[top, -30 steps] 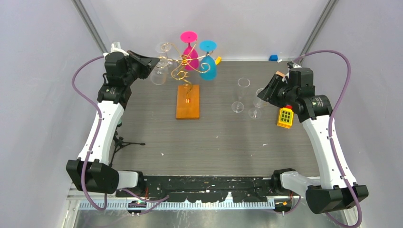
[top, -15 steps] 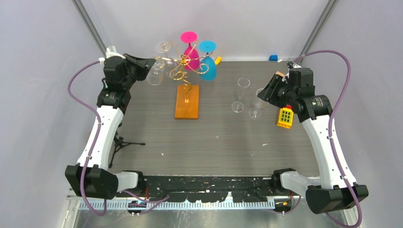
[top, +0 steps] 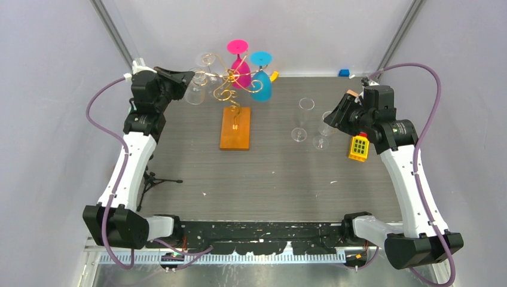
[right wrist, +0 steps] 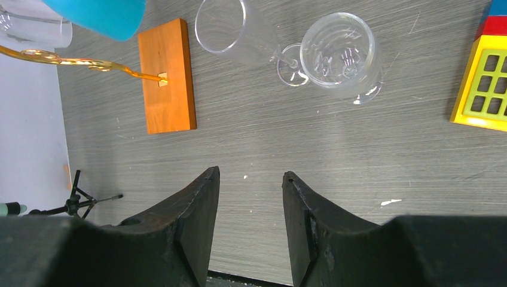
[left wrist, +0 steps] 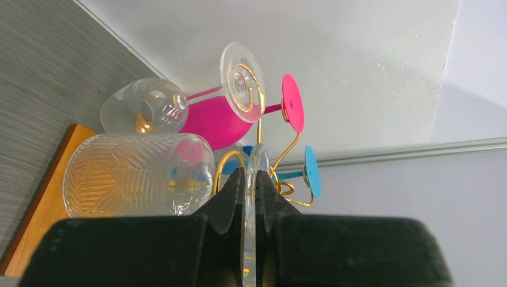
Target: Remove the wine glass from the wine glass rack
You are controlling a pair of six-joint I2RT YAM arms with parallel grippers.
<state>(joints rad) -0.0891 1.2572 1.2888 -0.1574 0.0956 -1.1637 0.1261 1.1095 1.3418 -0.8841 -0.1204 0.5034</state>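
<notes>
The gold wire wine glass rack (top: 230, 81) stands on its orange wooden base (top: 235, 127) at the back of the table. A pink glass (top: 239, 72), a blue glass (top: 261, 86) and a clear glass (left wrist: 143, 104) hang on it upside down. My left gripper (top: 190, 76) is shut on the foot (left wrist: 257, 173) of a clear patterned wine glass (left wrist: 137, 173), held at the rack's left side (top: 194, 94) close to a gold arm (left wrist: 230, 161). My right gripper (right wrist: 251, 173) is open and empty above the table's right part.
Two clear glasses (top: 305, 119) (top: 323, 133) stand right of the rack, below my right gripper (top: 332, 116). A yellow toy block (top: 359, 147) lies by the right arm. A small black tripod (top: 156, 179) lies near the left arm. A blue item (top: 343, 73) is at the back edge.
My left gripper has drawn slightly left and back with the clear patterned glass in it. The right arm has not moved.
</notes>
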